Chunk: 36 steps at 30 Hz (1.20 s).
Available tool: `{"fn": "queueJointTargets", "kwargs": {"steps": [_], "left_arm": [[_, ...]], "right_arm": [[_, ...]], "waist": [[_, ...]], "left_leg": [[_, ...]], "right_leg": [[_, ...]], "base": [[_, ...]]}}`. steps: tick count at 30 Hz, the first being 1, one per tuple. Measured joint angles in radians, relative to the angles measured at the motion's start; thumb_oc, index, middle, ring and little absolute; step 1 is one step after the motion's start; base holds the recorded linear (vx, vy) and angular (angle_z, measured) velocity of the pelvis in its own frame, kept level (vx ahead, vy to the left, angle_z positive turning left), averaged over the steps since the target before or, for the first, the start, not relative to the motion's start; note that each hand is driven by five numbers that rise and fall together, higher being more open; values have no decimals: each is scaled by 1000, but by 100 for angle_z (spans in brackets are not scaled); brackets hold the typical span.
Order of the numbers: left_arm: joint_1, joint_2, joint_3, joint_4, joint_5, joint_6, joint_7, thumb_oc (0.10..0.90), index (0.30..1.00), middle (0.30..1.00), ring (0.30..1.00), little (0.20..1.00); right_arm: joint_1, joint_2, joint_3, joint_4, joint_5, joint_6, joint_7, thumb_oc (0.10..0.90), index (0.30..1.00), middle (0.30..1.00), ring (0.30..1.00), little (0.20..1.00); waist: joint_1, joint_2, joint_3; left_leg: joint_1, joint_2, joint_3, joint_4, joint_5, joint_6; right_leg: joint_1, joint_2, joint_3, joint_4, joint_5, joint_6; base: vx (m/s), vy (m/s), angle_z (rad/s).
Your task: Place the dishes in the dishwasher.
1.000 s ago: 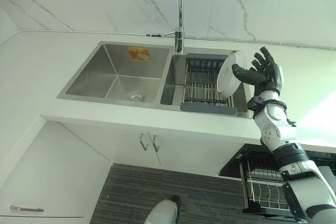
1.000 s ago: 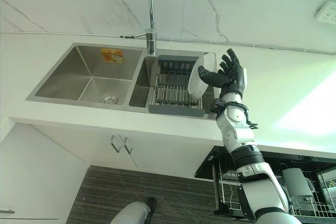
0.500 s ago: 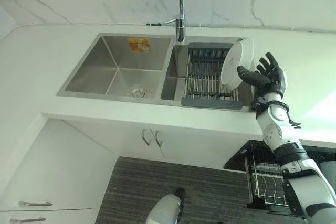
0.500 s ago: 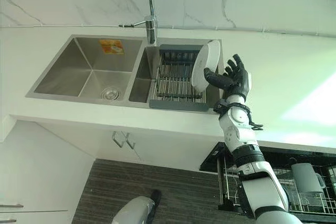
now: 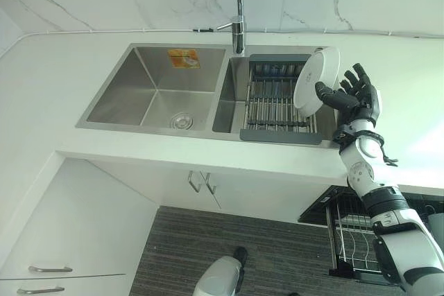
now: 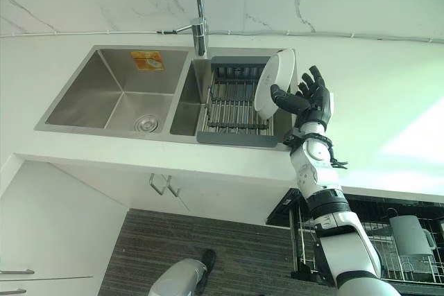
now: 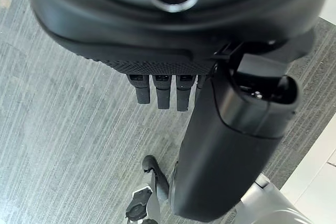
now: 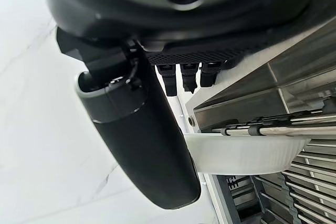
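A white plate (image 5: 317, 80) stands on edge at the right end of the grey drying rack (image 5: 277, 105) in the sink's right basin. My right hand (image 5: 357, 98) is beside the plate on its right. The thumb reaches across the plate's face and the straight, spread fingers (image 6: 316, 81) rise behind its rim. In the right wrist view the thumb (image 8: 142, 140) lies over the plate's rim (image 8: 247, 153). My left hand (image 7: 157, 56) hangs open and idle over the floor.
The left basin (image 5: 156, 95) and the tall tap (image 5: 238, 25) lie left of the rack. White counter surrounds the sink. The open dishwasher's wire rack (image 5: 350, 240) sits low on the right, with a mug (image 6: 409, 233) in it. Cabinet doors (image 5: 201, 185) are under the counter.
The camera has tilted down, so the whole picture has shifted. The right hand has moved down a little beside the plate, which still stands against the rack's right end.
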<state>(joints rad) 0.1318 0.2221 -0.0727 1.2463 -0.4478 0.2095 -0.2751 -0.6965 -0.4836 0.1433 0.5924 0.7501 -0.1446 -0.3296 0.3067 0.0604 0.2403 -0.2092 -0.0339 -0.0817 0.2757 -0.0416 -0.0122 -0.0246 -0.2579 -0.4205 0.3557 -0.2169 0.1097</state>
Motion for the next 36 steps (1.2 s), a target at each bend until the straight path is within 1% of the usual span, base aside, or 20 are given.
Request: {"fn": "queueJointTargets", "kwargs": {"steps": [3,7,8,9,15,18,20,22,24,26,28,30,35,36], "left_arm": [[0,0,1,2,2,0,0,800,900,900,900,900],[-1,0,9,2,16,0,0,800,900,900,900,900],[-2,0,9,2,23,0,0,800,900,900,900,900],[-2,0,9,2,22,0,0,800,900,900,900,900],[-2,0,9,2,22,0,0,800,900,900,900,900],[-2,0,9,2,22,0,1,800,900,900,900,900],[-2,1,9,2,23,1,1,800,900,900,900,900],[-6,1,9,1,22,1,1,800,900,900,900,900],[-8,1,9,1,22,1,1,800,900,900,900,900],[-6,1,17,1,24,3,2,800,900,900,900,900],[-5,3,21,0,29,2,3,800,900,900,900,900],[-6,7,22,0,30,2,2,800,900,900,900,900],[-7,7,22,0,30,2,2,800,900,900,900,900],[-6,7,29,1,30,1,2,800,900,900,900,900]], "right_arm": [[0,6,1,0,1,2,4,800,900,900,900,900],[0,7,2,0,9,15,40,800,900,900,900,900],[0,7,5,-1,9,19,47,547,521,521,521,521],[0,7,8,-1,10,22,55,400,300,300,300,300],[0,8,22,-1,39,50,125,400,300,300,300,300],[-1,7,25,-3,43,57,141,400,300,300,300,300],[-4,5,36,-6,50,78,175,400,300,300,300,300],[-4,7,50,-7,52,94,183,400,300,300,300,300],[-4,7,55,-7,-2,99,182,400,300,300,300,300],[-8,-4,66,-7,-127,96,177,400,300,300,300,300],[-25,-30,94,-9,-196,91,175,400,300,300,300,300],[-27,-44,99,-9,-202,90,168,400,300,300,300,300],[-27,-42,99,-9,-196,87,133,400,300,300,300,300],[-27,-42,99,-9,-164,80,132,400,300,300,300,300]], "waist": [[0,-6,0],[2,-13,0],[2,-14,0],[2,-14,0],[5,-15,0],[10,-15,0],[10,-16,0],[20,-16,0],[26,-16,0],[31,-17,0],[33,-18,0],[33,-19,0],[30,-20,0],[29,-19,0]], "left_leg": [[1,0,0,1,0,0],[1,0,0,2,0,0],[1,0,0,3,0,0],[1,0,0,4,0,0],[1,1,0,5,0,0],[1,1,0,5,0,0],[1,1,0,5,0,0],[1,1,-1,5,0,0],[1,0,-1,5,0,1],[0,-1,-2,5,1,1],[0,-1,-4,5,1,0],[0,-2,-7,4,2,0],[-1,-2,-8,4,2,0],[-1,-2,-8,2,3,0]], "right_leg": [[1,0,0,0,0,0],[1,0,0,1,0,0],[1,0,0,1,0,0],[1,0,1,1,0,0],[1,0,1,3,0,0],[2,0,1,3,0,0],[2,0,1,3,0,0],[2,0,1,3,0,0],[2,0,1,3,0,0],[2,-1,0,4,0,0],[2,-1,-2,5,0,0],[3,-1,-3,5,0,0],[2,-1,-3,5,0,0],[2,-1,-3,5,0,0]], "base": [[10,-8,0],[0,0,0],[0,0,0],[0,0,0],[0,0,0],[0,0,0],[0,0,0],[0,0,0],[0,0,0],[0,0,0],[0,0,0],[-5,2,2],[-23,1,0],[-80,-26,0]]}}
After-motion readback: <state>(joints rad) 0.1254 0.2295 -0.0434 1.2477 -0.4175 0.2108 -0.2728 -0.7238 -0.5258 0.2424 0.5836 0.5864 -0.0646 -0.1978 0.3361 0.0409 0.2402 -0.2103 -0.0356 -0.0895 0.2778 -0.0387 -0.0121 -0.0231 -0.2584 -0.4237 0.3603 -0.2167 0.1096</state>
